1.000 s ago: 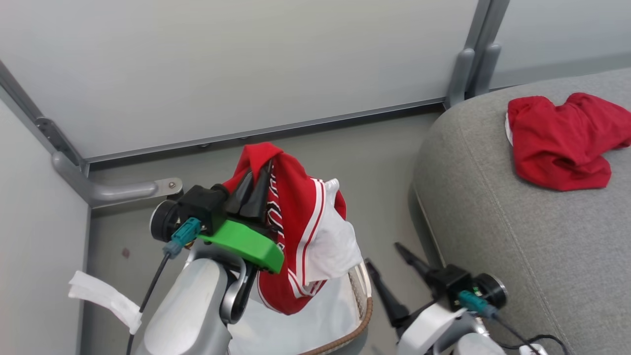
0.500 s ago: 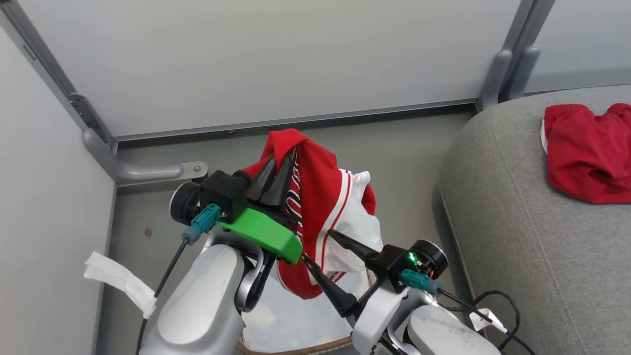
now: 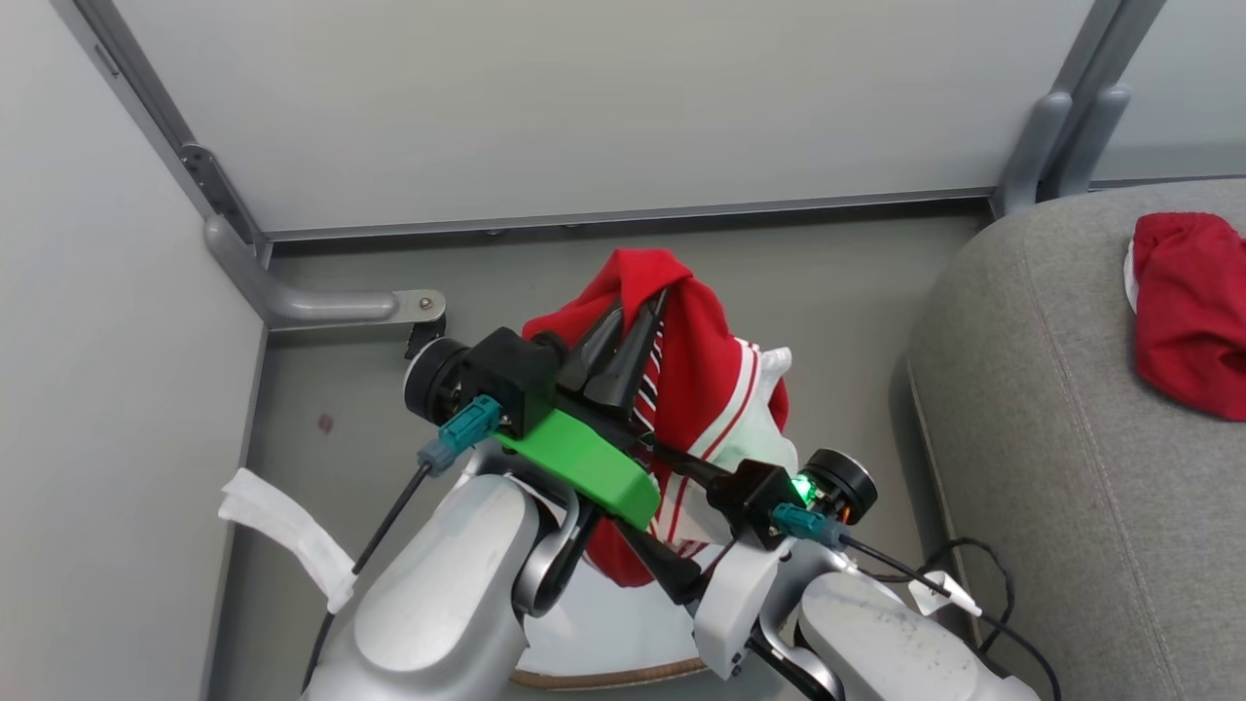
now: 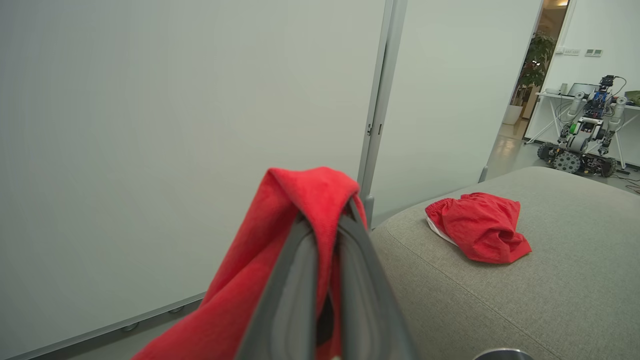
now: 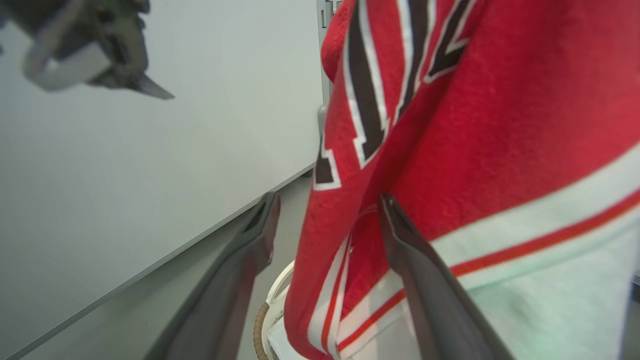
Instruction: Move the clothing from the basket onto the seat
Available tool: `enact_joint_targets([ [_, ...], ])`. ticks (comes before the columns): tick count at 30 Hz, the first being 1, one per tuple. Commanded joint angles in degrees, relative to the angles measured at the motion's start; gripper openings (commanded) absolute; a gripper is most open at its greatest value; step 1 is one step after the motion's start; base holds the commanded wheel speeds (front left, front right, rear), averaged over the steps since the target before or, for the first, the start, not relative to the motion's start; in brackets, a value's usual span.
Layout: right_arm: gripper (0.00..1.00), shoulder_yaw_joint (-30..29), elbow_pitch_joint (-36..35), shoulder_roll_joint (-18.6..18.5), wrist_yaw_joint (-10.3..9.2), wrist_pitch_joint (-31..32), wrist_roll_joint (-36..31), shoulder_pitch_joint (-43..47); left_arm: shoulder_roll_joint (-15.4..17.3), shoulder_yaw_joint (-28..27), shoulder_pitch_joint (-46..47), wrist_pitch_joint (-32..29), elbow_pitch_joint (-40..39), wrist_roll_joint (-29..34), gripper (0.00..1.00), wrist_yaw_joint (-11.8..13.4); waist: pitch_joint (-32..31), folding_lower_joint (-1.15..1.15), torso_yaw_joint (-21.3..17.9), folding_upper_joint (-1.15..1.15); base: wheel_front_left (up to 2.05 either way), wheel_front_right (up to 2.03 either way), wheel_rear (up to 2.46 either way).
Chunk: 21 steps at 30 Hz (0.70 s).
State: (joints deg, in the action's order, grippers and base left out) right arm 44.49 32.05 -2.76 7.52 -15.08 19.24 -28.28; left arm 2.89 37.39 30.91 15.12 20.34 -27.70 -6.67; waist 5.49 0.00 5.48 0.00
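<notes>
My left gripper [image 3: 641, 300] is shut on the top fold of a red jersey [image 3: 703, 343] with white trim and black lettering, which hangs above the basket [image 3: 623, 674]. The left wrist view has the red cloth [image 4: 300, 200] draped over my shut left gripper [image 4: 326, 220]. My right gripper [image 3: 638, 487] is open, and its fingers straddle the jersey's lower striped edge [image 5: 450, 125]; in the right wrist view one of the fingers [image 5: 400, 235] touches the cloth. A second red garment [image 3: 1188, 312] lies crumpled on the grey seat [image 3: 1051, 438] to the right.
Pale partition walls close in the back and left, with a metal foot bracket [image 3: 321, 307] and a post [image 3: 1061, 127] at the floor. A white strip [image 3: 282, 535] and a black cable [image 3: 959, 574] lie by my arms. Another robot [image 4: 580, 135] stands far off.
The head camera has turned, so the whole scene has slid right. My right gripper has come up and left to the hanging jersey, its open fingers now around the lower edge. The left gripper still holds the jersey.
</notes>
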Motion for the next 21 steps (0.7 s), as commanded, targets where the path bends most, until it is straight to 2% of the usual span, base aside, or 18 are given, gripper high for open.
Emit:
enact_joint_targets([
  [1, 1.00, -0.29, 1.35, -0.28, -0.06, -0.13, 0.65, -0.65, 0.08, 0.75, 1.24, 0.04, -0.50, -0.51, 0.00, 0.45, 0.28, 0.00, 1.10, 0.00, 0.00, 0.00, 0.00],
  [2, 1.00, -0.36, 2.18, -0.28, -0.07, -0.13, 0.70, -0.79, 0.07, 1.30, 1.45, 0.04, -0.60, -0.83, 0.00, 0.66, 0.32, 0.00, 1.43, 0.00, 0.00, 0.00, 0.00],
  [3, 0.85, -0.47, 3.19, -0.25, -0.06, -0.13, 0.96, -1.09, 0.07, 1.99, 1.78, 0.04, -0.73, -1.22, 0.00, 0.80, 0.40, 0.00, 1.78, 0.00, 0.00, 0.00, 0.00],
  [5, 0.13, -0.03, 4.84, -0.24, -0.06, -0.13, 1.60, -1.30, 0.07, 2.74, 2.24, 0.04, -0.85, -1.88, 0.00, 1.20, 0.47, 0.00, 2.30, 0.00, 0.00, 0.00, 0.00],
  [6, 0.00, 0.05, 5.48, -0.24, -0.07, -0.13, 2.14, -1.27, 0.07, 2.92, 2.33, 0.04, -0.95, -2.18, 0.00, 1.38, 0.49, 0.00, 2.47, 0.00, 0.00, 0.00, 0.00],
  [13, 0.00, -2.04, 9.76, -0.28, -0.06, -0.13, 3.27, -0.01, 0.08, 1.76, 2.39, 0.04, -0.26, -2.20, 0.00, 2.34, 0.56, 0.00, 2.11, 0.00, 0.00, 0.00, 0.00],
  [21, 0.00, -11.03, 8.58, -0.30, -0.07, -0.08, -0.33, 4.02, 0.18, -2.19, 0.23, 0.06, 0.97, -0.28, 0.00, 1.91, 0.81, 0.00, -0.72, 0.00, 0.00, 0.00, 0.00],
])
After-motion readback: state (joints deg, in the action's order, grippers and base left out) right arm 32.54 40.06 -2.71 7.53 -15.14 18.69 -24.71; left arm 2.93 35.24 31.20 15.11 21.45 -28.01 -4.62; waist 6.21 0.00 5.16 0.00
